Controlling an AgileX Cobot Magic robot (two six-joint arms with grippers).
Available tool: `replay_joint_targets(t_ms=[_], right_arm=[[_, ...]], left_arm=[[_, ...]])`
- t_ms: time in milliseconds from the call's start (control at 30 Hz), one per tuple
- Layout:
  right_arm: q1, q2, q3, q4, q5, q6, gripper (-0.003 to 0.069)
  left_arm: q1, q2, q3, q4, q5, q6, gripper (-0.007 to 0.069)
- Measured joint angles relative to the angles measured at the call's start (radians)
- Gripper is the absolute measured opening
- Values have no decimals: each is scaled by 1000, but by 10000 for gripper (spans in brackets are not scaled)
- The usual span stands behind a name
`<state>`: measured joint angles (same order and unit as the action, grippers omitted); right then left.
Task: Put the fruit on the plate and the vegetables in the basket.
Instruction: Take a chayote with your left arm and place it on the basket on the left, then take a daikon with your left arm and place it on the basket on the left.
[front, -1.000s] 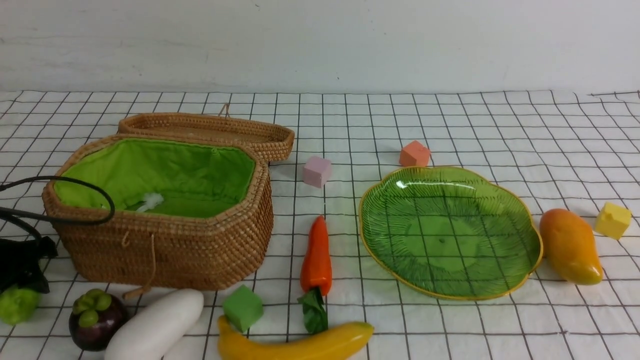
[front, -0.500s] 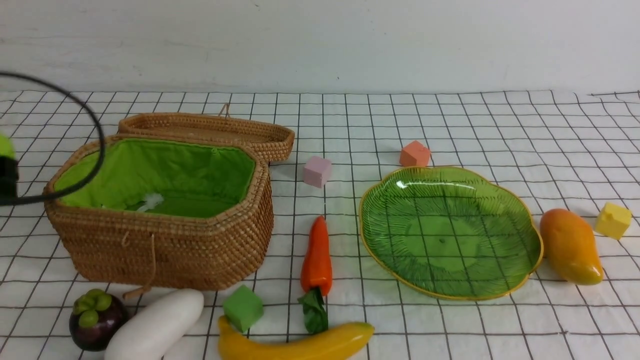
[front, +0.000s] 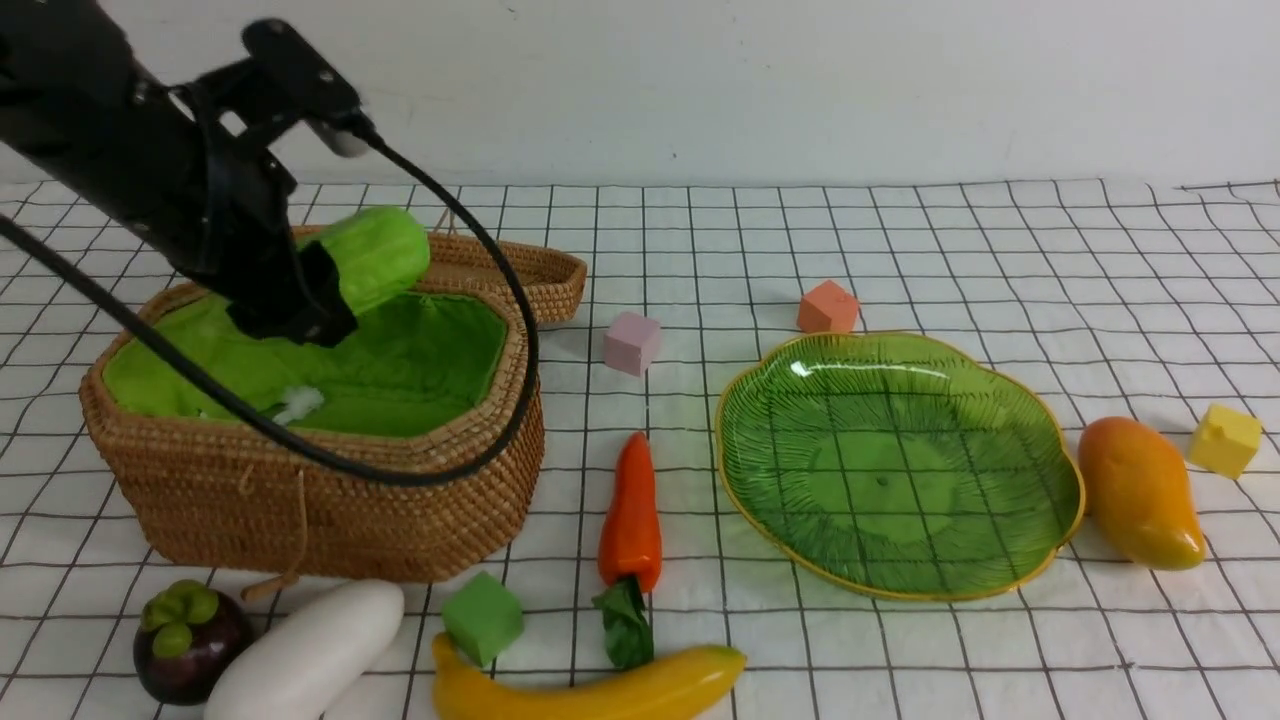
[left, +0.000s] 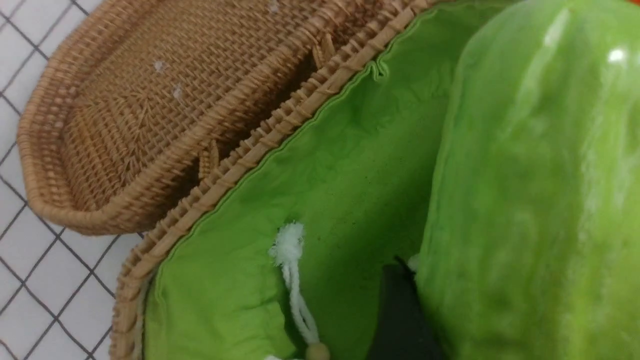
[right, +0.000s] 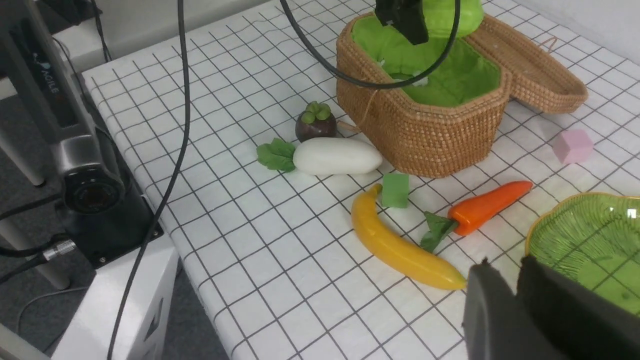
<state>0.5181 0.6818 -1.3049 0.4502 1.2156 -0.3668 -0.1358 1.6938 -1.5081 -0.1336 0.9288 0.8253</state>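
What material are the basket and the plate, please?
The basket looks like woven wicker, matt brown, with visible strands; its lining seems to be cloth, as it wrinkles. The plate is glossy and see-through, probably glass, possibly plastic.

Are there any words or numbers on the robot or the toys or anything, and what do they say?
"AGILE": pale letters on the dark robot arm at the side of the right wrist picture, with a little logo beside them; I can't tell if more letters follow.

No other words or numbers can be read: I see none on the basket, the plate or the toys.
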Motion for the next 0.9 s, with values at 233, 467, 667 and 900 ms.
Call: replay_joint_targets(t_ms=[233,467,667,900], right_arm=[[0,0,0,-187,-57,211,109],[0,0,0,-253,-74,283,109],[0,0,0,-253,-74,286,110],[0,0,0,-256,-66,286,112]], left_arm=[[-15,32,-8,81,-7,3,520],[-19,24,-8,111,8,-17,635],[-65,-100,-8,76,72,-390,325],[-233,-339,144,153,253,-625,-13]])
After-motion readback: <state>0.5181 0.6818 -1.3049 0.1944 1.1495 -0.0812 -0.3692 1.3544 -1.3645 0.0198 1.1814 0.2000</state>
